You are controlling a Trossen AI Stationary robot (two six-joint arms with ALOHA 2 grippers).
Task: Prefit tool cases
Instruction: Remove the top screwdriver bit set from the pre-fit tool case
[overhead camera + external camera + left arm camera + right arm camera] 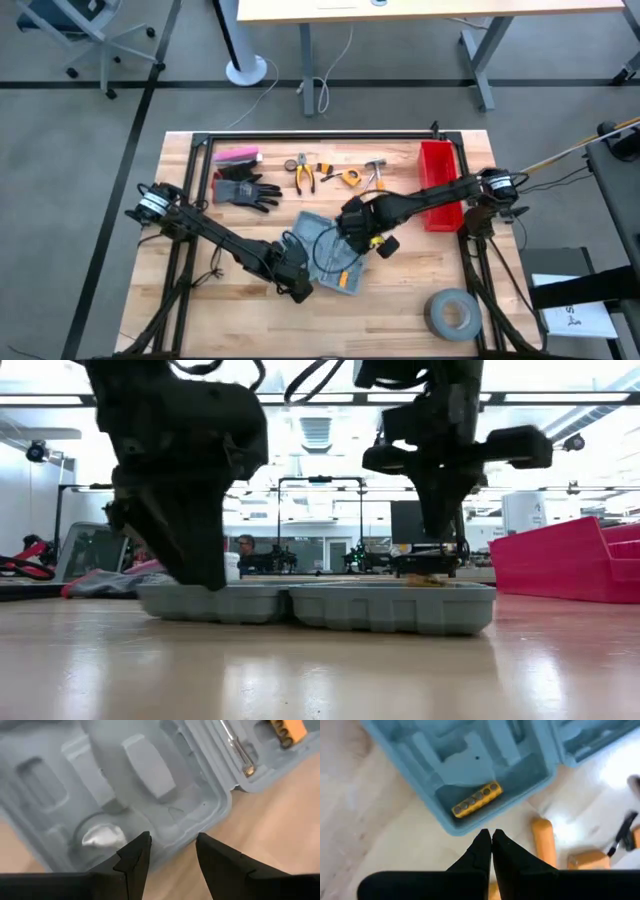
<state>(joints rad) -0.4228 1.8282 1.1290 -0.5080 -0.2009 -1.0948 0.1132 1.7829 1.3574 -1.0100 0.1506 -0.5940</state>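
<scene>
The grey-blue tool case (322,248) lies open on the wooden table, both halves flat on their backs, moulded slots up. A yellow bit holder (476,800) sits in a slot near one corner. My left gripper (172,852) is down at the case's near left edge, one finger over the inside and one over the table outside, with a gap between them. In the low view my left gripper (200,565) reaches down to the case's end. My right gripper (491,836) is shut on nothing and hangs above the table just off the case's right corner. My left gripper comes from above, slanting down, with one finger (134,857) inside the case and the other (215,862) outside its rim (172,840). I cannot tell whether either finger touches the wall. The case lies flat on the table.
Orange-handled tools (544,840) lie on the table beside the right gripper. A red bin (438,185) stands at the right, a grey tape roll (452,312) near the front right. A black glove (245,190), pliers (303,172) and a hammer (375,172) lie along the far side.
</scene>
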